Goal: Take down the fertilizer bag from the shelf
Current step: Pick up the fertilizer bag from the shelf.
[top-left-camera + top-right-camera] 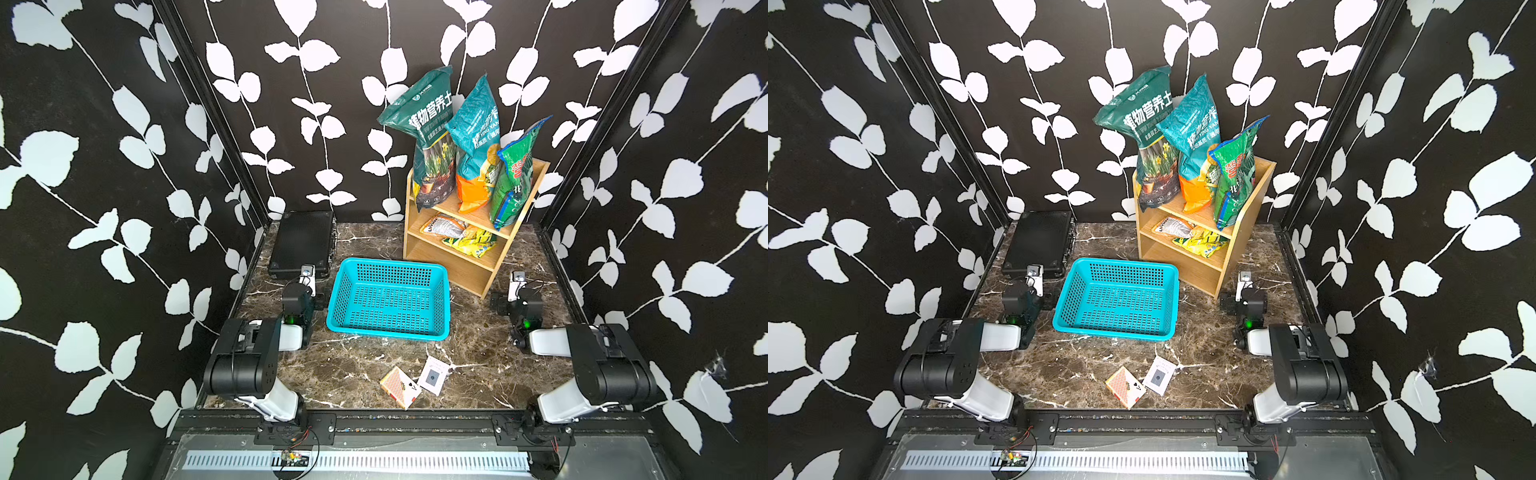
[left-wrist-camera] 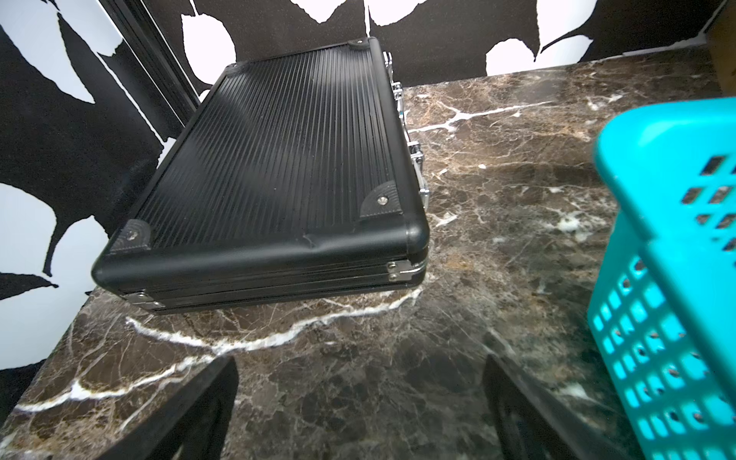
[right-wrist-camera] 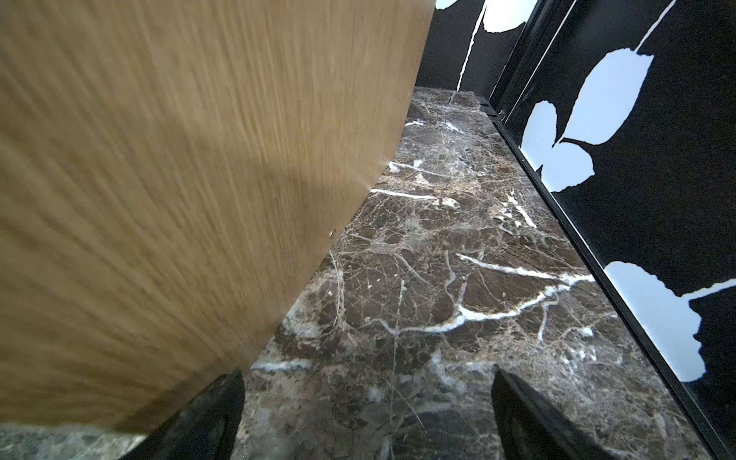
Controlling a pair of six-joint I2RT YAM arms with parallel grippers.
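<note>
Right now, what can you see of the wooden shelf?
The shelf is light wood, open-fronted, with three tiers and slanted side panels. It stands on the marble table, behind the turquoise basket. Three tall bags stand on its top tier, flat packets lie on the middle, the bottom is bare. The open right claw is beside its side panel.

The light-wood three-tier shelf [image 3: 179, 179] showed only a blurred, cropped side panel in the right wrist view. The turquoise perforated plastic basket [image 2: 673, 286] was cut off in the left wrist view.
</note>
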